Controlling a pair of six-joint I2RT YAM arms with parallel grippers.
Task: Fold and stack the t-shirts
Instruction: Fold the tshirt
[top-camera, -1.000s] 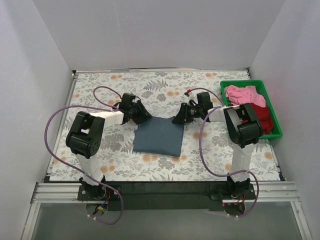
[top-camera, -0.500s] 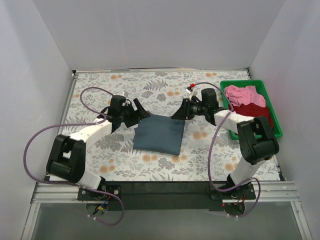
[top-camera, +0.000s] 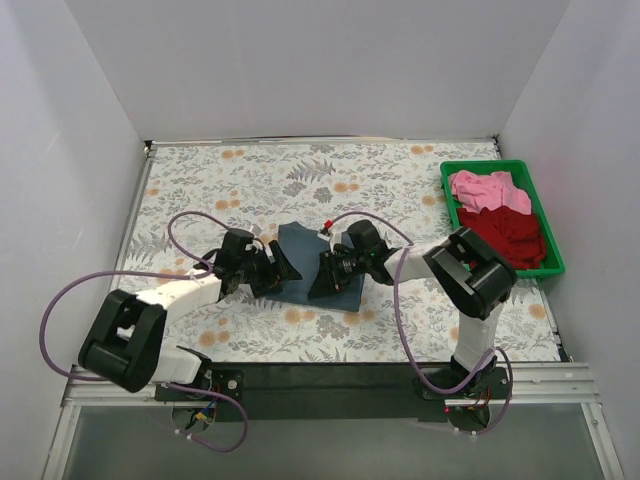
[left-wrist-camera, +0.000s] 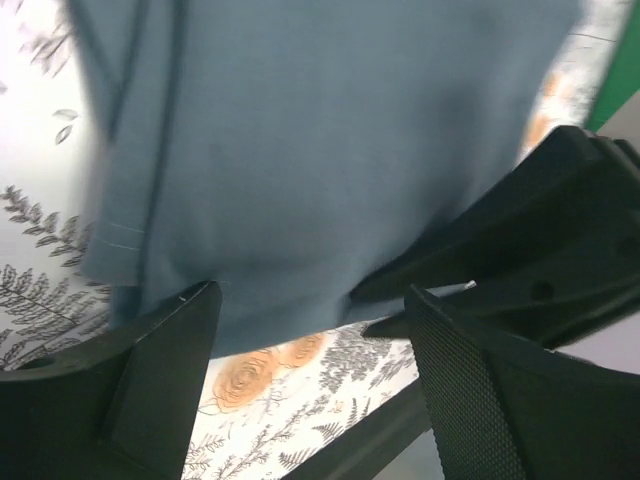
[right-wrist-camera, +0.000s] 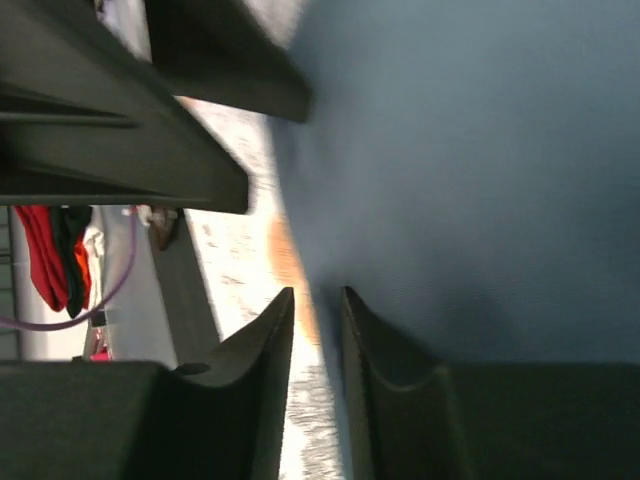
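The slate blue-grey t-shirt (top-camera: 300, 245) lies folded into a flat rectangle on the flowered table and fills the left wrist view (left-wrist-camera: 300, 130) and the right wrist view (right-wrist-camera: 470, 150). My left gripper (top-camera: 287, 271) is low over its near left part, jaws wide open and empty (left-wrist-camera: 310, 300). My right gripper (top-camera: 318, 279) faces it over the near middle, jaws only a narrow gap apart (right-wrist-camera: 318, 295), with table showing between them at the shirt's edge. The pink t-shirt (top-camera: 480, 189) and the dark red t-shirt (top-camera: 515, 232) lie crumpled in the bin.
The green plastic bin (top-camera: 490, 164) stands at the right edge of the table. White walls close in the left, far and right sides. Purple cables loop off both arms. Each wrist view shows the other gripper close by, the right gripper (left-wrist-camera: 530, 250) and the left gripper (right-wrist-camera: 150, 150).
Both grippers have moved from the shirt's far corners toward the near edge and closer together, now over the shirt's near half. The shirt stays flat in about the same place.
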